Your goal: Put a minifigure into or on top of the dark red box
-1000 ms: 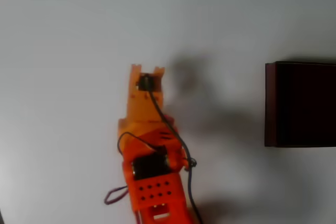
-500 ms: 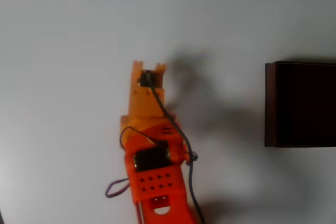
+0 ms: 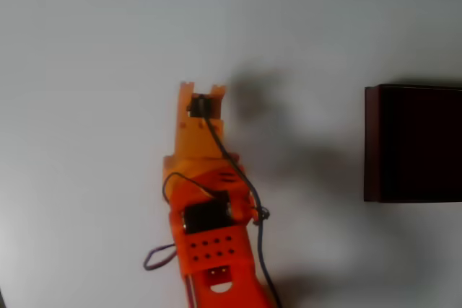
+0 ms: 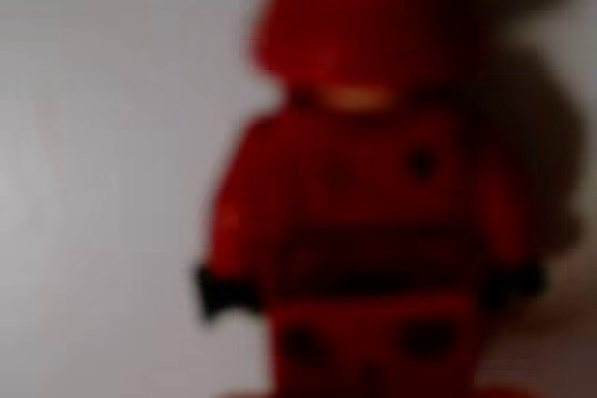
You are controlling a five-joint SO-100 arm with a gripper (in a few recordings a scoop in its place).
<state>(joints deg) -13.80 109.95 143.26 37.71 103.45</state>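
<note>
Minifigure (image 4: 364, 202) well apart from dark red box (image 3: 371, 142)

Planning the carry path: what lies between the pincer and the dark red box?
In the overhead view, the stretch of white table between the pincer and the dark red box is bare, crossed by the arm's shadow alone.

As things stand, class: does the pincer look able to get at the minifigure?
Probably yes: the minifigure sits blurred and very close before the wrist camera, with nothing in front of it. Whether the pincer already grips it can't be told.

Overhead view bright, soft grey shadows right of the arm (image 3: 206, 200) — wrist view badly blurred, minifigure (image 4: 359, 193) out of focus.
</note>
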